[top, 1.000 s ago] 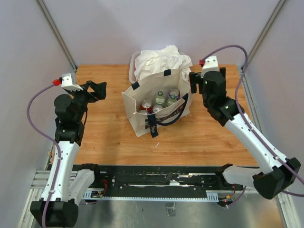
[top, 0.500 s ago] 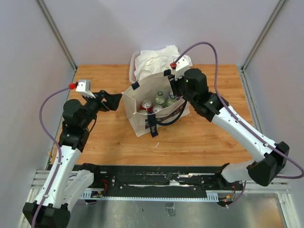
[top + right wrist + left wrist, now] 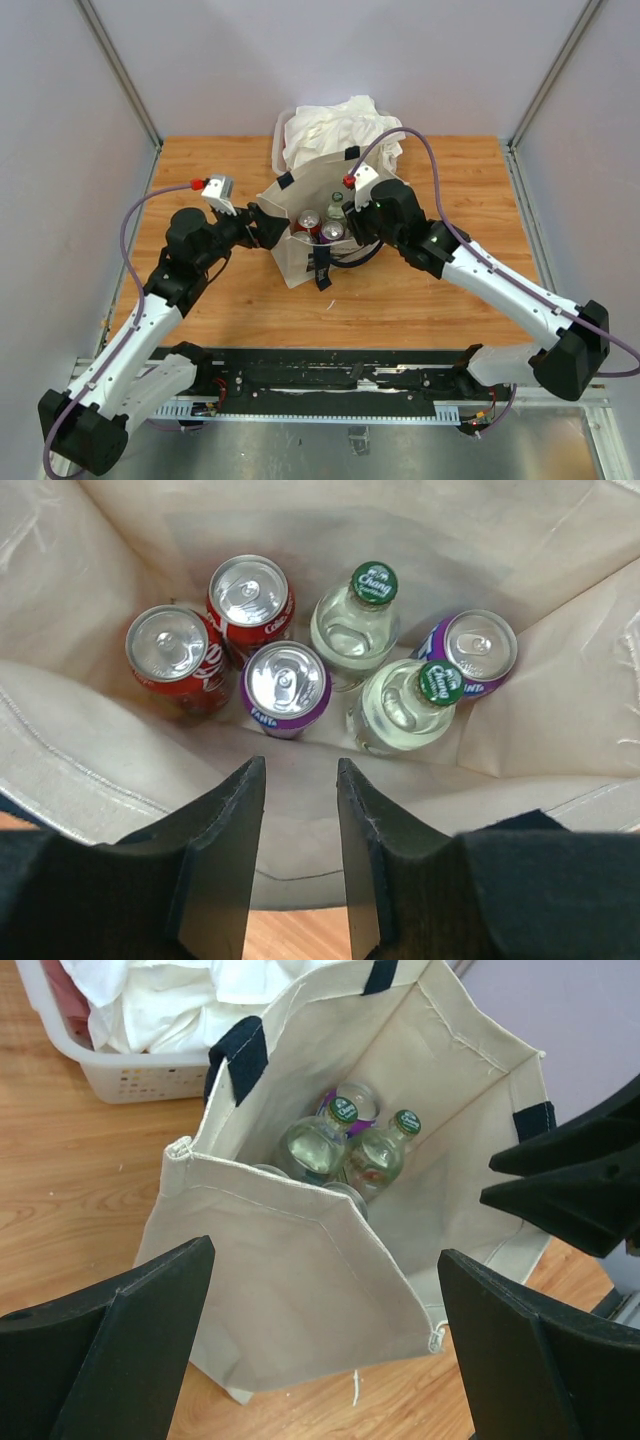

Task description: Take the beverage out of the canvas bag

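Note:
The cream canvas bag with navy handles stands mid-table, mouth up. Inside stand several drinks: two red cans, a purple Fanta can, another purple can and two green-capped glass bottles. My right gripper hangs over the bag's mouth, jaws narrowed to a small gap with nothing between them, just above the bag's near wall. My left gripper is wide open at the bag's left corner, with the corner's fabric between its spread fingers, untouched.
A white plastic basket heaped with white cloth stands right behind the bag, also seen in the left wrist view. The right gripper's black fingers show at the right of that view. A loose navy strap hangs down the bag's front.
My right arm swung left from beside the bag to over its mouth and its jaws narrowed from wide open. My left arm reached right to the bag's left corner, still open.

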{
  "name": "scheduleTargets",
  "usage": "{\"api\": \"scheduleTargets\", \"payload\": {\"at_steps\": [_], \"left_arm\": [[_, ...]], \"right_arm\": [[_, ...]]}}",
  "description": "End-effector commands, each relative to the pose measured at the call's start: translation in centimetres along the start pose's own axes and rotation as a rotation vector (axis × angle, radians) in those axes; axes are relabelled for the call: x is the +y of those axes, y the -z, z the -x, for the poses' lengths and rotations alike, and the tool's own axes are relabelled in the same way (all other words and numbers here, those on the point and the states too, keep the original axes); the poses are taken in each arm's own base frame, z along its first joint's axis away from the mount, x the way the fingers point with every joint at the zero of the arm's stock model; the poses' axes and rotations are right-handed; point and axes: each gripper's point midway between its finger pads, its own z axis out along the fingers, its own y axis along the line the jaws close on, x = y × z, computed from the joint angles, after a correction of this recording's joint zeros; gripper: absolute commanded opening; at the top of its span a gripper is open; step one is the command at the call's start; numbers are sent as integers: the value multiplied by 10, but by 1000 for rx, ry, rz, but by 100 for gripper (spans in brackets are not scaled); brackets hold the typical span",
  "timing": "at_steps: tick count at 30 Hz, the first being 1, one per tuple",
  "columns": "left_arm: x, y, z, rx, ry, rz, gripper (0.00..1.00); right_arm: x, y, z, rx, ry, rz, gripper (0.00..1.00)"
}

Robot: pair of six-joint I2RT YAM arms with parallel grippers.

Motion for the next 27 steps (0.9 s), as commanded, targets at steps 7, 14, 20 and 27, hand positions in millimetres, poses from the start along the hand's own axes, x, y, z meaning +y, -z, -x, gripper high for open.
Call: {"api": "scheduleTargets", "payload": {"at_steps": [7,14,20,27], "left_arm": [[-12,-14,-16,58,-1,-51,100],[-17,-23,-36,118,9,-79,91],[-22,-17,-58,181,12,-120,47],[-22,-9,-91,281,49,-143,13]], "right_arm": [[24,13,-11,23,0,75,36],[32,13,1,5,26,110,36],[37,21,8,0,31,149,36],[42,31,8,-5,13,185,37]]}}
